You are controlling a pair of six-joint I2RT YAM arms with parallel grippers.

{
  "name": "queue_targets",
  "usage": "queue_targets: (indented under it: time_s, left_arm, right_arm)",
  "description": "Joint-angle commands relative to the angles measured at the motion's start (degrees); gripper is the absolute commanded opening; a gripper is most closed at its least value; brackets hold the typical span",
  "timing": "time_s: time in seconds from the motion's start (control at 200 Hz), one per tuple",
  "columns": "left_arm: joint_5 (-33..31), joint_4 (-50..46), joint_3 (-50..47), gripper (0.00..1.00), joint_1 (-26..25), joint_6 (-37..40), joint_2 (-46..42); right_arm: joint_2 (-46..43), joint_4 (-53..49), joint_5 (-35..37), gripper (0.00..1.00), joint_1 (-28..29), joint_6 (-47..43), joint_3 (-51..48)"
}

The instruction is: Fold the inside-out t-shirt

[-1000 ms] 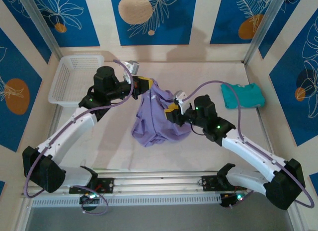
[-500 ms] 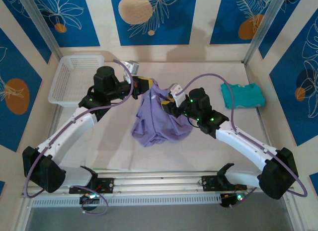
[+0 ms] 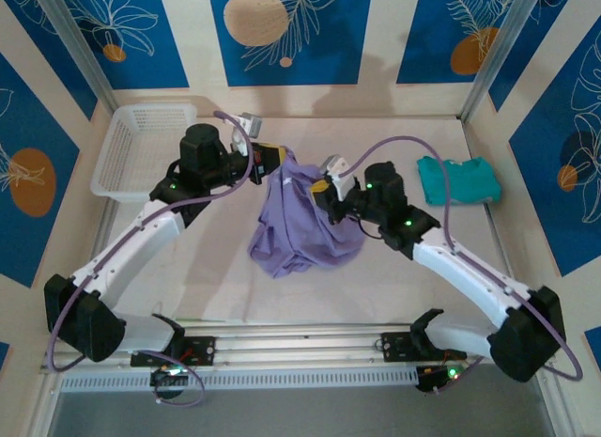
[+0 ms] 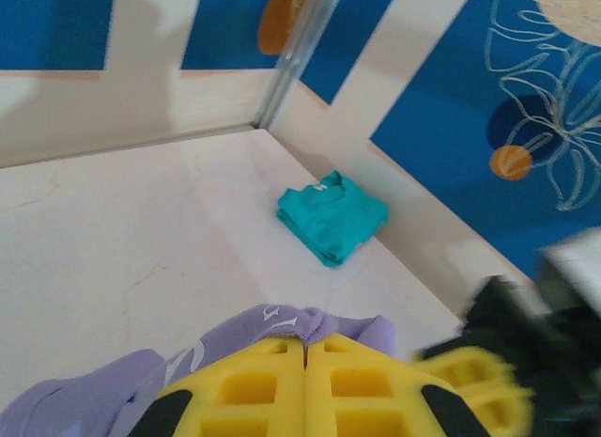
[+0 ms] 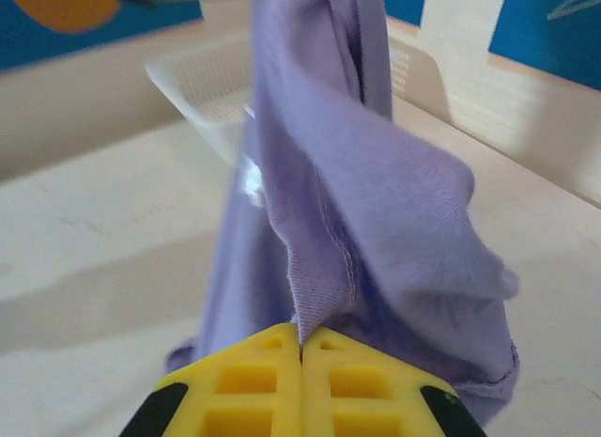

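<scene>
The left gripper [image 3: 270,162] and right gripper [image 3: 325,195] are each clamped closed on a thin fold of the inside-out t-shirt [image 3: 299,228], which hangs bunched over the table [image 3: 207,268], so spreading them could tug a shallow pinch loose.

Both arms stretch from their bases toward each other, meeting well out in front. The left arm [image 3: 141,235] slants up and inward, and the left gripper [image 3: 272,158] has its yellow fingers [image 4: 254,385] pressed together on a fold of the shirt [image 3: 300,226]. The right arm [image 3: 470,273] angles in from the other side; the right gripper [image 3: 324,190] sits near the left one, fingers [image 5: 254,390] likewise pinched tight on the cloth
</scene>
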Motion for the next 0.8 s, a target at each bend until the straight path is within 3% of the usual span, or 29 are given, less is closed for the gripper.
queue_targets:
  time_s: [0.0, 0.29, 0.46, 0.63, 0.795]
  left_arm:
    - [-6.03, -1.76, 4.03, 0.00, 0.08, 1.50, 1.97]
    - [-9.11, -3.78, 7.35, 0.09, 0.21, 1.67, 6.37]
    - [-14.05, -7.99, 4.13, 0.43, 0.13, 3.54, 3.70]
    - [-12.60, -4.40, -6.84, 0.66, -3.60, 5.18, -5.16]
    - [-10.71, -2.02, -11.19, 0.68, -8.53, 9.66, -7.35]
  right_arm:
    - [-4.98, -0.63, -11.18, 0.00, -3.11, 7.49, 5.16]
    - [-2.61, -6.73, -19.77, 0.00, -10.87, 16.84, 13.74]
    - [-0.09, -5.89, -24.02, 0.00, -14.65, 22.77, 14.54]
    - [2.69, -7.44, -26.21, 0.00, -15.72, 23.67, 16.52]
    - [4.44, -8.73, -28.44, 0.00, -16.20, 22.59, 18.15]
